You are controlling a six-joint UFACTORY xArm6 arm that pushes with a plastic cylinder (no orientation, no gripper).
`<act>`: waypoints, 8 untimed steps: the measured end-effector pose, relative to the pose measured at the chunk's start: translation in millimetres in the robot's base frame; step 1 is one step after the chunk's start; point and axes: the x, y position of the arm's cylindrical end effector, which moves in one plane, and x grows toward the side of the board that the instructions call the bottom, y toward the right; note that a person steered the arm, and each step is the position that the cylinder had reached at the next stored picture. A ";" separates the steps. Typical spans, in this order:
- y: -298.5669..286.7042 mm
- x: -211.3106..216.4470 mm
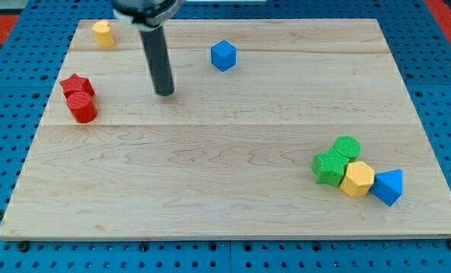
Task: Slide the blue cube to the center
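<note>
The blue cube [223, 55] sits near the view's top, a little right of the middle of the wooden board [225, 152]. My tip [164, 93] is the lower end of a dark rod coming down from the view's top. It rests on the board left of and slightly below the blue cube, with a clear gap between them. It touches no block.
A yellow block [102, 33] sits at the top left corner. A red star block [76, 85] and a red cylinder [82, 107] touch at the left. At the lower right cluster a green cylinder [347, 146], a green block [330, 167], a yellow hexagonal block [357, 179] and a blue triangular block [388, 186].
</note>
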 end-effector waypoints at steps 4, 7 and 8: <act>169.8 12.9; 99.8 -80.2; 146.9 -97.3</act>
